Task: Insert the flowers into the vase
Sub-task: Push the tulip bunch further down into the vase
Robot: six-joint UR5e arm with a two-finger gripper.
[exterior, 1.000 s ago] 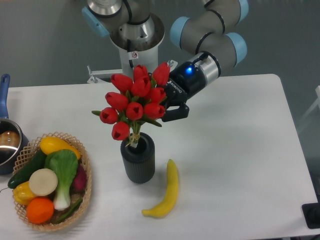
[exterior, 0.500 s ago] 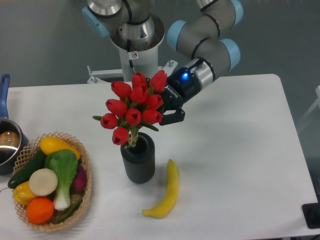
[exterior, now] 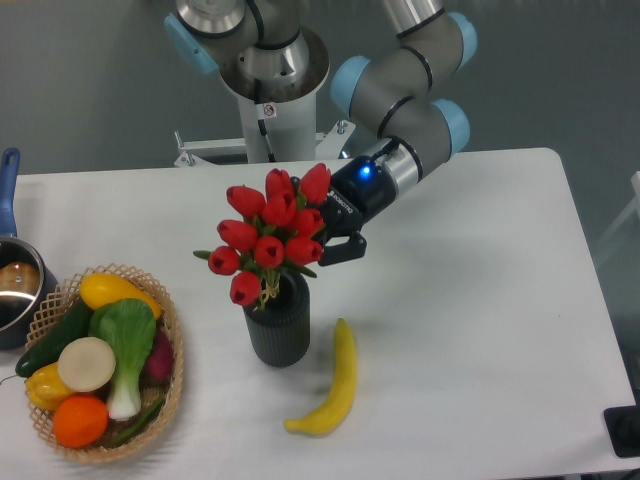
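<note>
A bunch of red tulip flowers with green leaves stands nearly upright, its stems reaching down into the mouth of the dark grey ribbed vase. My gripper comes in from the right at the height of the blooms. One dark finger shows just right of the bunch; the other is hidden behind the buds. The jaws seem to be around the flowers, but the contact itself is covered by the blooms.
A banana lies on the white table right of the vase. A wicker basket of vegetables and fruit sits at the front left. A metal pot with a blue handle is at the left edge.
The gripper and the bunch have come down and a little to the left. The stems sit deeper in the vase and the blooms are closer to its rim.
</note>
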